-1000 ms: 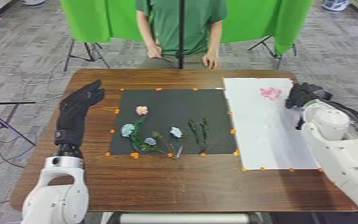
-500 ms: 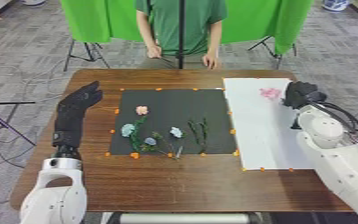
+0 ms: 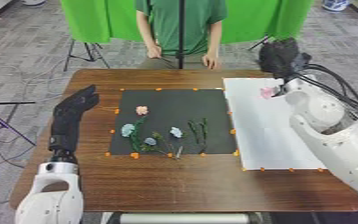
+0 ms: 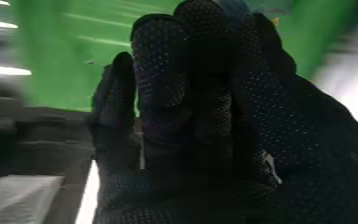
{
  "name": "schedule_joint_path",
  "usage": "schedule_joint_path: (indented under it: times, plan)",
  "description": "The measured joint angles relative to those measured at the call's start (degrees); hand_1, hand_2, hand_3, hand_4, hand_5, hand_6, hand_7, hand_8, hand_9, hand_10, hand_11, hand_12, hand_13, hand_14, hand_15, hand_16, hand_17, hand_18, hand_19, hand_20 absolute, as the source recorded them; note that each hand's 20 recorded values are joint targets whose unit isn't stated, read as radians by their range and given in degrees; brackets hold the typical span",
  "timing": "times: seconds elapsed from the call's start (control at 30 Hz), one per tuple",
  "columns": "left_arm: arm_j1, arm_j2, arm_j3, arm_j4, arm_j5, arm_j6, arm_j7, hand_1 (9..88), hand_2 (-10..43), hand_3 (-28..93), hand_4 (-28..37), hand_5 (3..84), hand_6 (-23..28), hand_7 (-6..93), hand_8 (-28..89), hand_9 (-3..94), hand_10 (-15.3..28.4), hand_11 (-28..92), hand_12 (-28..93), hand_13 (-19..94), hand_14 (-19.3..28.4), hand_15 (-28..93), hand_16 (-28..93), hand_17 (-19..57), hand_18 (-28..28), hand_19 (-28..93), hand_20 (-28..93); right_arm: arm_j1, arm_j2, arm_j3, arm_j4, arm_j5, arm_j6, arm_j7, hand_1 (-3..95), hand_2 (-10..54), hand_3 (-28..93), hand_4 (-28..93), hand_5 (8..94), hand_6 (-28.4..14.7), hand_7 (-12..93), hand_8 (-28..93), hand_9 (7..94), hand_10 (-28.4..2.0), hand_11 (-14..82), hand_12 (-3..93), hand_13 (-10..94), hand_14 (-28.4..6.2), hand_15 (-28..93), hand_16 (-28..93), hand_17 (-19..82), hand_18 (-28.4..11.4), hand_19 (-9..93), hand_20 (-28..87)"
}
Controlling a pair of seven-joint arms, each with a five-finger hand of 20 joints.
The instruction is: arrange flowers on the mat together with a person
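Observation:
In the head view, my right hand (image 3: 282,58) is beyond the far edge of the white sheet (image 3: 286,135), with its fingers extended. The right wrist view shows the same right hand (image 4: 189,110) with long, mostly straight fingers close together. My left hand (image 3: 73,106) is open over the table's left side. A pink flower (image 3: 267,92) lies on the white sheet, partly covered by the right arm. On the black mat (image 3: 165,100) lie a salmon flower (image 3: 142,110), a light blue one (image 3: 127,130), a grey-blue one (image 3: 151,141), a pale one (image 3: 175,132) and green stems (image 3: 203,131).
Orange tabs (image 3: 135,155) run along the edges of the mat and sheet. The brown table (image 3: 167,185) extends around both. A dark vertical pole (image 3: 182,45) stands at the far side, before a green curtain (image 3: 273,20).
My right hand has risen from beside the sheet and moved away and leftward, past the table's far edge. My left hand has shifted slightly back and to the left. The flowers have not moved.

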Motion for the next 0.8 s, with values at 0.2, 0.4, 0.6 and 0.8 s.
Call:
schedule_joint_path:
  times: [0.2,0.4,0.6,0.8]
  plan:
    - [0.4,0.04,-0.04,0.00,-0.01,0.08,-0.20,24.9,3.8,66,-22.6,45.1,5.7,11.2,-6,44.1,13.7,17,13,35,18.4,16,1,3.8,12.7,11,16,9.7,-2.5,-13.9,0.6,1.2,-3.2,-5.4,58.3,-9.5,65,-26,78.0,5.2,29,4,87.5,-6.9,7.2,40.8,79,-3.6,37,49,33,-17.7,67,54]
    - [0.4,0.07,0.13,0.01,-0.03,0.13,-0.31,24.9,3.8,66,-22.5,45.2,5.6,11.3,-6,44.1,13.7,17,13,35,18.4,16,1,3.8,12.7,11,16,12.0,-5.8,-19.8,1.7,0.8,-6.1,-8.6,57.9,-9.5,65,-25,76.4,5.5,31,4,86.0,-5.6,7.0,40.5,78,-3.3,37,49,32,-17.4,67,54]
    - [0.3,0.14,0.14,0.02,-0.07,0.19,-0.36,24.8,3.7,66,-22.4,45.2,5.7,11.2,-6,44.1,13.7,17,13,35,18.3,16,1,3.8,12.7,11,16,11.3,-6.3,-21.8,1.5,-0.1,-9.2,-10.8,57.4,-9.5,66,-25,75.3,5.5,32,4,85.2,-5.5,6.8,40.1,77,-3.3,36,50,32,-17.3,66,54]
    - [0.2,0.14,0.22,0.03,-0.07,0.19,-0.38,24.8,3.6,66,-22.5,45.1,5.7,11.3,-6,44.1,13.7,17,13,35,18.3,15,1,3.8,12.7,11,16,10.1,-6.7,-22.5,1.8,-1.7,-10.7,-12.5,56.2,-9.5,66,-25,74.0,5.3,31,4,84.4,-5.5,6.4,39.1,77,-3.7,35,49,32,-17.1,65,54]
